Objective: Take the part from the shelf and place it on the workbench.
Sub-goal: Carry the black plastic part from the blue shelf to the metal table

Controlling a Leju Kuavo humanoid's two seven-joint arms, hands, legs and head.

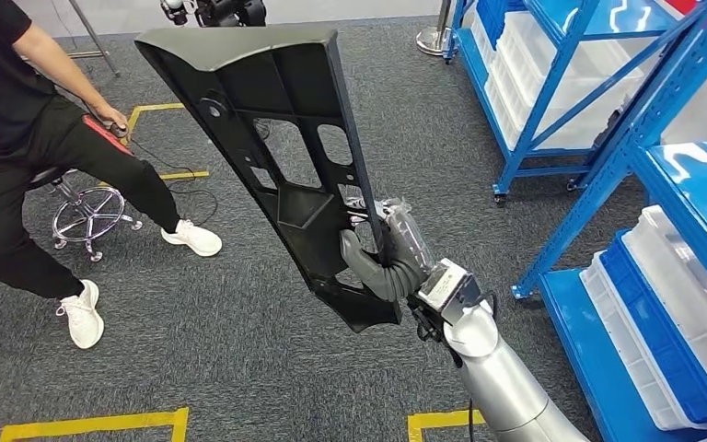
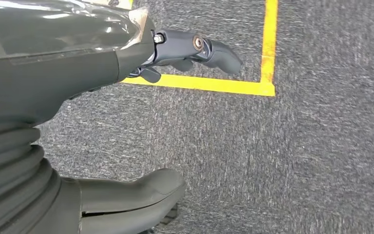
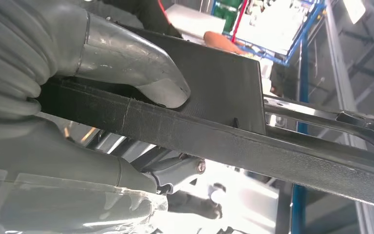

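Note:
The part [image 1: 276, 147] is a long black plastic panel with ribs and cut-outs. It stands tilted in the middle of the head view, its wide end up and to the left. My right hand [image 1: 388, 258] grips it near its lower end, thumb wrapped over the edge. In the right wrist view the thumb [image 3: 141, 68] presses on the part's black edge [image 3: 214, 131], with the fingers underneath. My left hand [image 2: 126, 58] hangs over grey carpet, thumb and fingers apart, holding nothing.
Blue shelves [image 1: 608, 110] with white and blue bins [image 1: 663, 313] stand on the right. A person [image 1: 28, 147] in black sits at the left on a chrome stool [image 1: 87, 212], cables on the floor. Yellow tape lines [image 1: 101, 424] mark the grey carpet.

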